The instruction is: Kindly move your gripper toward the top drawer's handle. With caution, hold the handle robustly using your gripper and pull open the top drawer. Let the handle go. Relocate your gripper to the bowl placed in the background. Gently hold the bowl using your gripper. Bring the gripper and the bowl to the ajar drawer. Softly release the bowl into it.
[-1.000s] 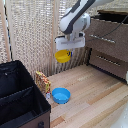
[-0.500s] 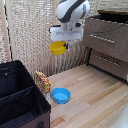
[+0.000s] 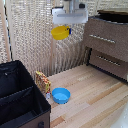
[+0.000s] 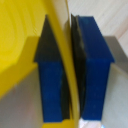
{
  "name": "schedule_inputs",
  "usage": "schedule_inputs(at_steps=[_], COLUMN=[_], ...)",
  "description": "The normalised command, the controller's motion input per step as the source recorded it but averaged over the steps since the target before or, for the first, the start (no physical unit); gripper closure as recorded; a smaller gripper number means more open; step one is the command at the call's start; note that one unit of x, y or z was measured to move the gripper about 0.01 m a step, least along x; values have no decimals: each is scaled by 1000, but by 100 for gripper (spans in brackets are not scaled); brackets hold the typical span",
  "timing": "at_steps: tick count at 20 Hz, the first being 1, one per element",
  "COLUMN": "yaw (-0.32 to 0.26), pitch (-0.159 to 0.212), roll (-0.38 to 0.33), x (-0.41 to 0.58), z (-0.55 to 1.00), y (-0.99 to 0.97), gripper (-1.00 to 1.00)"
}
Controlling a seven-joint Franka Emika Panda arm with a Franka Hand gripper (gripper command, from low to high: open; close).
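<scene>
Close in the foreground: a large black bin [image 3: 17, 100], not part of this job; nothing to do but stay out of it. Just beyond, on the pale wooden bench [image 3: 95, 100], a light blue bowl [image 3: 61, 95] and beside it a small striped block [image 3: 42, 81]; leave both alone and carry well above them.

Higher and further back, in front of the woven screen [image 3: 25, 40]: the gripper [image 3: 67, 29] with the yellow bowl [image 3: 60, 33] hanging in the air, well apart from the bench. From the wrist view, blue fingers [image 4: 52, 75] clenched on the thin yellow rim [image 4: 67, 75], one pad inside the wall and one outside. A narrow pinch on an edge, so likely to swing or slip under a jerk: travel slowly, hold the wrist level, and avoid any twist that would lever the rim out.

Furthest, at the exterior view's right: the dark dresser, with the top drawer [image 3: 115, 47] and the handle [image 3: 102, 38] roughly level with the bowl. Hard to tell from here how far out the drawer stands. Judged step: carrying across to it. Approach from above rather than from the side, clear the drawer front and the dresser top, centre over the opening, lower until close to the drawer floor, and only then let go.
</scene>
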Motion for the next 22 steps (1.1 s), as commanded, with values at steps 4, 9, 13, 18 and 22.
schedule_inputs(at_steps=[4, 9, 13, 18, 22], yaw=[-220, -178, -136, -78, -20], pitch=[109, 122, 126, 132, 116], roll=[0, 1, 18, 68, 95], x=[284, 207, 104, -30, -114], z=[959, 937, 902, 774, 566], y=[-407, -562, -693, -838, -969], gripper=[100, 100, 100, 100, 100])
